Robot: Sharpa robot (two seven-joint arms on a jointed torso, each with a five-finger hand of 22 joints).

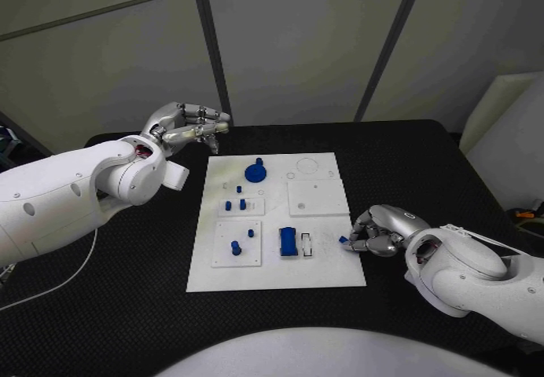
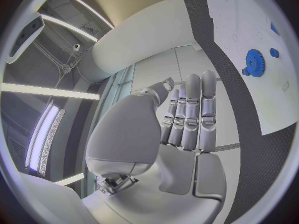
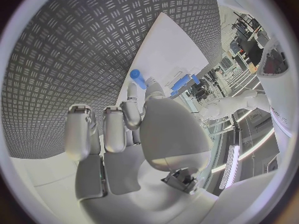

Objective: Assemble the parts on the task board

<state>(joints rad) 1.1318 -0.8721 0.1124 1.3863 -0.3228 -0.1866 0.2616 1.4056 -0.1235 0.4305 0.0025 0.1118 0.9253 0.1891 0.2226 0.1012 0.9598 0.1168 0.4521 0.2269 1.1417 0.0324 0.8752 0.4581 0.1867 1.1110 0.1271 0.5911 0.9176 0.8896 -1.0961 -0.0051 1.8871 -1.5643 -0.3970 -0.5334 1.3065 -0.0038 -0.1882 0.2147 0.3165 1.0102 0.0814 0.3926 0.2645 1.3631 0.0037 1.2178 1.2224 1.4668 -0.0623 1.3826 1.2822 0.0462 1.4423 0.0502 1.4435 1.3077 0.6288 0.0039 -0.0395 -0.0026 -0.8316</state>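
Pinching a small blue part [image 3: 137, 77] at the task board [image 1: 328, 271]'s right edge, the right hand [image 1: 374, 232] should keep it upright and align before seating, while the left hand [image 1: 187, 124] hangs released beyond the board's far-left corner.

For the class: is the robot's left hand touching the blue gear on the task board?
Apart. The head view shows the left hand raised beyond the task board's far left corner, with black table between it and the blue gear.
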